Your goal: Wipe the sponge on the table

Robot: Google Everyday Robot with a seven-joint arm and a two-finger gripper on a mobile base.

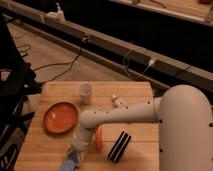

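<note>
The light-blue sponge [69, 163] lies against the wooden table [135, 92] near its front edge, left of centre. My gripper [76, 151] is at the end of the white arm, which reaches in from the right. It points down onto the sponge and is shut on it. The sponge's upper part is hidden under the gripper.
An orange plate [60, 117] sits at the left of the table, just behind the gripper. An orange carrot [98, 139] and a black ribbed block [120, 146] lie to the gripper's right. A white cup [85, 93] and a small white item [119, 101] stand farther back.
</note>
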